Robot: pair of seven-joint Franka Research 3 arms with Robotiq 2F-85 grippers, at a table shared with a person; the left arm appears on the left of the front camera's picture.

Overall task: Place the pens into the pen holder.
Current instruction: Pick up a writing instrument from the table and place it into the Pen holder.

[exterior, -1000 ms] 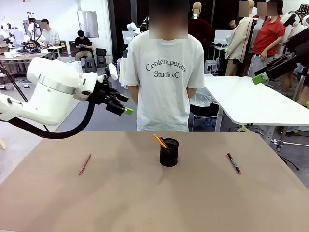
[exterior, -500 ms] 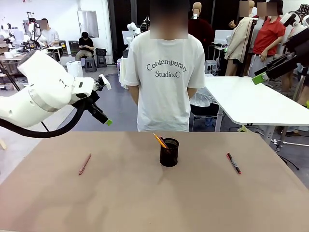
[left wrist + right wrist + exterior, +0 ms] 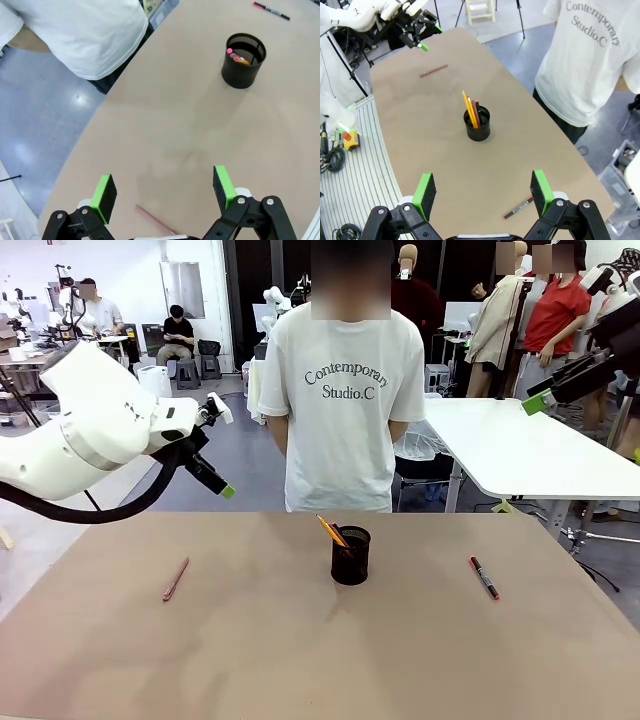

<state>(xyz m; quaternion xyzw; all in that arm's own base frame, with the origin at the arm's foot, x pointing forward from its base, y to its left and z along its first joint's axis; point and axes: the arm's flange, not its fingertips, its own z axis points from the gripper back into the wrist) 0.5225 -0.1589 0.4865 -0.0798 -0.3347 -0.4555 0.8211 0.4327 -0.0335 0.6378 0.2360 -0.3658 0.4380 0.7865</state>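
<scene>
The black mesh pen holder [image 3: 350,557] [image 3: 243,61] [image 3: 477,125] stands mid-table with a yellow-orange pencil [image 3: 331,530] [image 3: 468,108] leaning in it. A thin reddish-pink pen [image 3: 175,579] [image 3: 433,71] lies on the left of the table; in the left wrist view this pen [image 3: 153,220] is low between the fingers. A red-and-black marker [image 3: 484,577] [image 3: 270,10] [image 3: 518,207] lies on the right. My left gripper [image 3: 216,478] [image 3: 163,189] hangs open and empty above the table's far-left edge. My right gripper [image 3: 535,396] [image 3: 482,190] is open and empty, high off the right side.
A person in a white T-shirt [image 3: 345,390] stands at the table's far edge, right behind the holder. A white table [image 3: 520,455] stands behind on the right. The brown tabletop [image 3: 300,660] is bare near me.
My left arm has drawn back to the left, its gripper dropping lower and leftward, then nearly stopped. The pens, holder and right gripper have not moved.
</scene>
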